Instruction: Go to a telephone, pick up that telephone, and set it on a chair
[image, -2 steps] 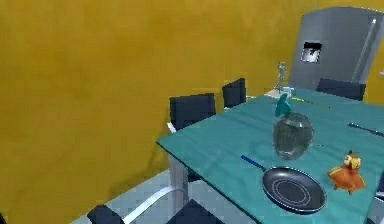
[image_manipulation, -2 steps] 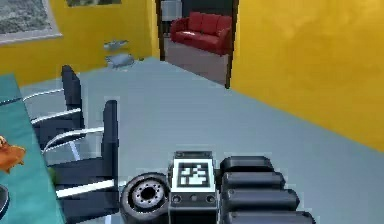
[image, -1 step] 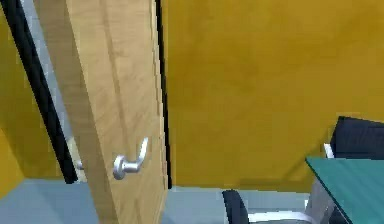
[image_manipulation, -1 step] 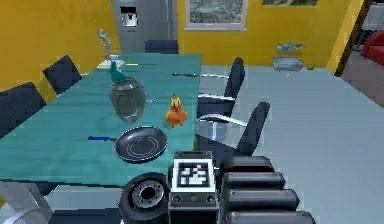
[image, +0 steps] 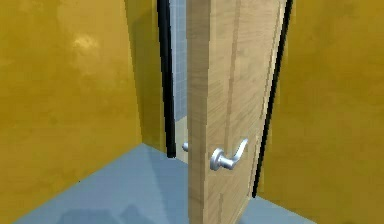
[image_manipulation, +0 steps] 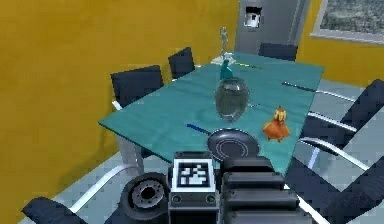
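— Where's the gripper?
— I see its dark body (image_manipulation: 148, 195) low in the arm side view, left of the white marker (image_manipulation: 195, 175), with the arm (image_manipulation: 250, 190) on the marker's other side. I can't make out its far end, so I cannot tell whether it holds anything.
— And the room?
— Just beyond it stands a teal table (image_manipulation: 170, 108) with dark chairs (image_manipulation: 135, 82) round it and a yellow wall (image_manipulation: 50, 60) behind. Ahead of me a wooden door (image: 225, 90) stands ajar, with a silver handle (image: 228, 157), over a blue-grey floor (image: 110, 195).
— Containers?
— A clear glass bowl (image_manipulation: 232, 97) sits mid-table, but I can't tell what is in it. A dark pan (image_manipulation: 232, 145) lies near the table's near edge, and an orange figure (image_manipulation: 277, 124) stands to the pan's right.
— The telephone?
— I can't tell which of the table's small things is the telephone, if any.
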